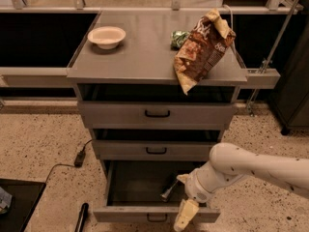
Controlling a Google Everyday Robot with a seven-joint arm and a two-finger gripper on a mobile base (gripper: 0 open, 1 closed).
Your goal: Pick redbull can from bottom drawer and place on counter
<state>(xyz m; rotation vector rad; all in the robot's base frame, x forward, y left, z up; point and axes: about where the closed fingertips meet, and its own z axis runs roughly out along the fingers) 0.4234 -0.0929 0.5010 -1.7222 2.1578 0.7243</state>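
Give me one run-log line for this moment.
bottom drawer open | redbull can lying inside | pincer at drawer's front right rim | counter: no can yet

White arm (251, 166) bent low, claw (183, 217) pointing down.

White lettering on the brown snack bag (203, 50) unreadable, no other text legible, pincer (185, 215) at bottom drawer (145, 213) front

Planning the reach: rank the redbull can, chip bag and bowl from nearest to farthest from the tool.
Tool at the bottom drawer's front right corner.
1. redbull can, inside that drawer, close by.
2. chip bag, overhanging the counter's front right.
3. bowl, counter's far left.
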